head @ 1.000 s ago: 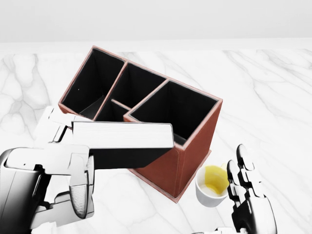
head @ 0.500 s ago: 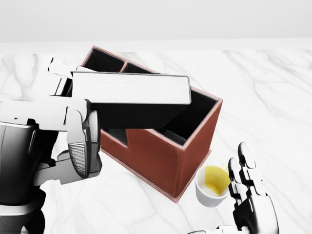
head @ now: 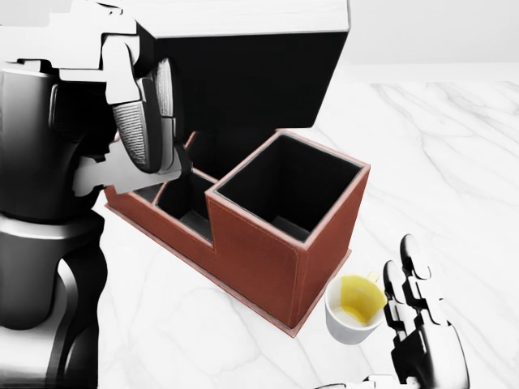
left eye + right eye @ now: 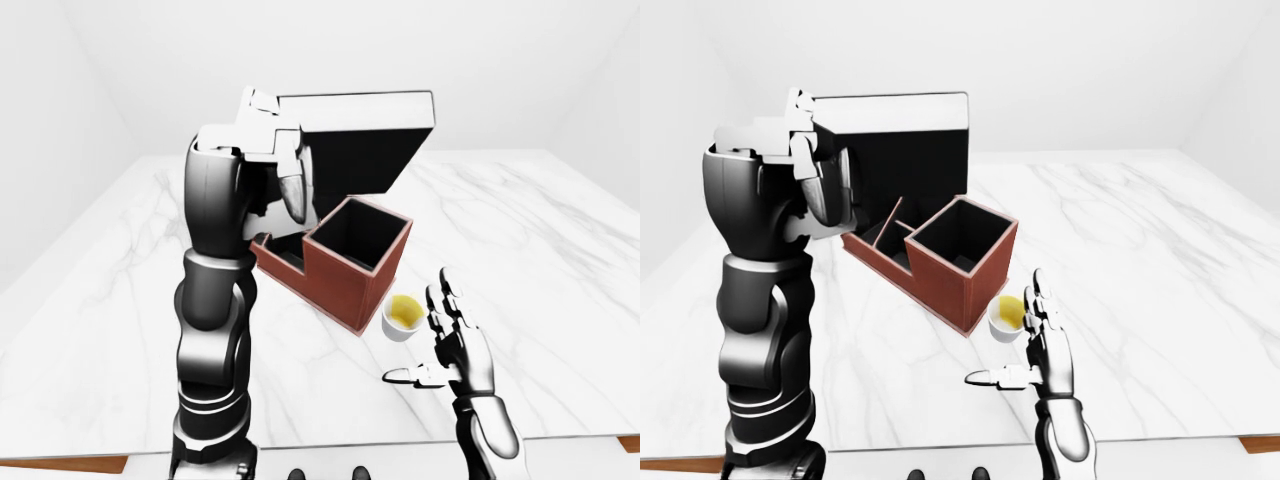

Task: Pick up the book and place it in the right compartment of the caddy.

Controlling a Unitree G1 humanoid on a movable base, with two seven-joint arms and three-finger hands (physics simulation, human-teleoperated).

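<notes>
left-eye view: the grey left hand clamps the black white-edged book above the red-brown leather caddy; lowering into its right compartment remains; spread right hand idles

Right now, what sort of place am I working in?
Probably a plain simulated room with a tabletop workspace: a white marble table against bare white walls, holding only a brown caddy and a small cup. The left robot hand holds the book above it.
</notes>
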